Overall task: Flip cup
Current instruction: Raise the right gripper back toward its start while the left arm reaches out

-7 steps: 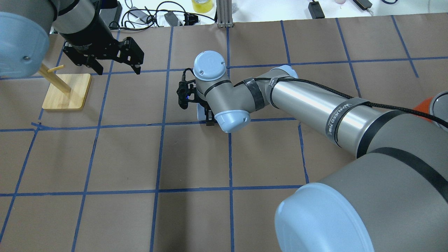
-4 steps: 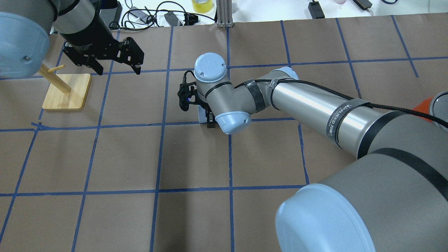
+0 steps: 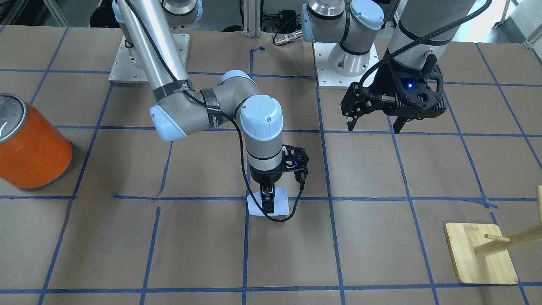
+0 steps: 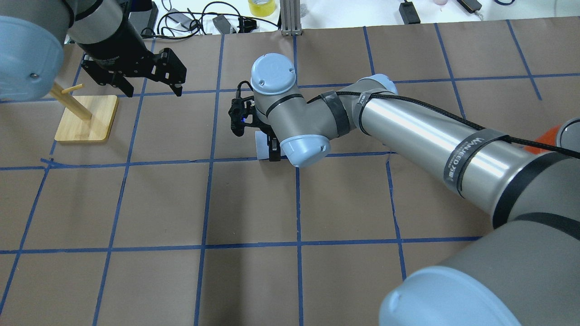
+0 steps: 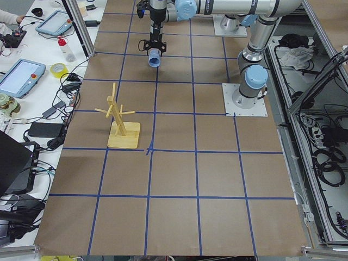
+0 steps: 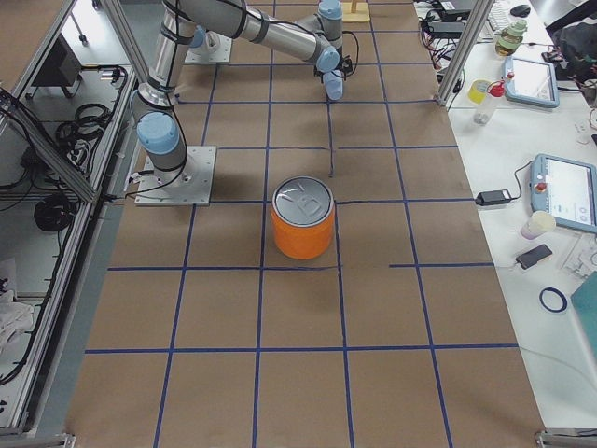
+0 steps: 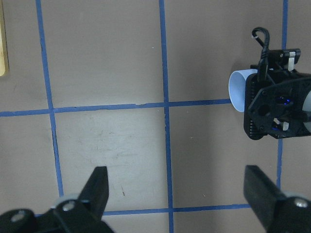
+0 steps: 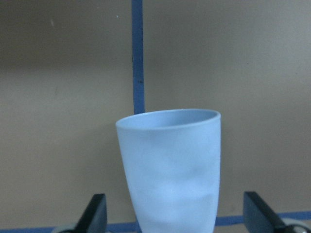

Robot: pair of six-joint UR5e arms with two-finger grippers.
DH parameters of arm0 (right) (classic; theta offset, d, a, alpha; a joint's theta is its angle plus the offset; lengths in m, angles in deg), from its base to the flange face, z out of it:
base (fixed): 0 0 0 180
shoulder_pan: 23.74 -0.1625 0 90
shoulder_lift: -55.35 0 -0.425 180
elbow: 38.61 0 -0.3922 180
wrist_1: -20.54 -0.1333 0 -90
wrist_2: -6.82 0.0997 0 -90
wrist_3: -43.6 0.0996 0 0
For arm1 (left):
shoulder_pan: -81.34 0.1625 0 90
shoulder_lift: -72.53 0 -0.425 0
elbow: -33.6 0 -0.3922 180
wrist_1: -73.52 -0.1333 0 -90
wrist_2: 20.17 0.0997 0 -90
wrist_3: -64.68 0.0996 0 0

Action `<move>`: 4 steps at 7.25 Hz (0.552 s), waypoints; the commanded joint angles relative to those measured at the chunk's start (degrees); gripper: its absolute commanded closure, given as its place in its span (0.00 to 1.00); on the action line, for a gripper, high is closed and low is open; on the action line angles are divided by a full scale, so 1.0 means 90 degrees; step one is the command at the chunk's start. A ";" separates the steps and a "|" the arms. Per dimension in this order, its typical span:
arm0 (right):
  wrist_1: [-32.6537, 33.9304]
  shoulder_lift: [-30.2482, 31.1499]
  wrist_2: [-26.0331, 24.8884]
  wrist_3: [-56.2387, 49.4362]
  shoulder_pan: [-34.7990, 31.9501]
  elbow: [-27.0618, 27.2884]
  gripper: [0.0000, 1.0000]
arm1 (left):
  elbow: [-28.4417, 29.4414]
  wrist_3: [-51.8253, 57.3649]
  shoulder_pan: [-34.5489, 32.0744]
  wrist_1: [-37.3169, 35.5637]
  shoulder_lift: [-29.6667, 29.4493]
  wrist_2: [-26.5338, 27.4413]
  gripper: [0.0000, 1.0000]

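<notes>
The cup point(image 3: 281, 203) is pale blue-white and lies on its side near the table's middle, on a blue tape line. It also shows in the overhead view point(image 4: 262, 145) and the left wrist view point(image 7: 237, 90). My right gripper point(image 3: 268, 207) points straight down over it. In the right wrist view the cup point(image 8: 170, 170) fills the middle, rim toward the camera. A finger point(image 8: 97, 211) stands on each side of it with a gap, so the gripper is open around it. My left gripper point(image 4: 154, 93) is open and empty, held above the table well to the cup's left.
A large orange can point(image 3: 31, 148) with a silver top stands at the table's right end, near my right arm's base. A wooden peg stand point(image 4: 86, 117) sits on a square base under my left arm. Brown paper with blue tape lines covers the table.
My right arm's wrist and forearm have shifted slightly toward the far side. The fingertips have risen a little, and the cup stays about where it was. The left arm has not moved.
</notes>
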 commanded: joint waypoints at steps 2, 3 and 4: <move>-0.1621 0.1588 -0.0084 0.0480 0.0646 -0.0014 0.00 | 0.0010 0.0027 0.0049 0.0020 0.0113 -0.0274 0.00; -0.2003 0.2115 -0.0084 0.0637 0.1094 -0.0014 0.00 | 0.0010 0.0037 0.0058 0.0397 0.0229 -0.0479 0.00; -0.2355 0.2652 -0.0084 0.0909 0.1640 -0.0004 0.00 | 0.0048 0.0027 0.0097 0.0488 0.0259 -0.0907 0.00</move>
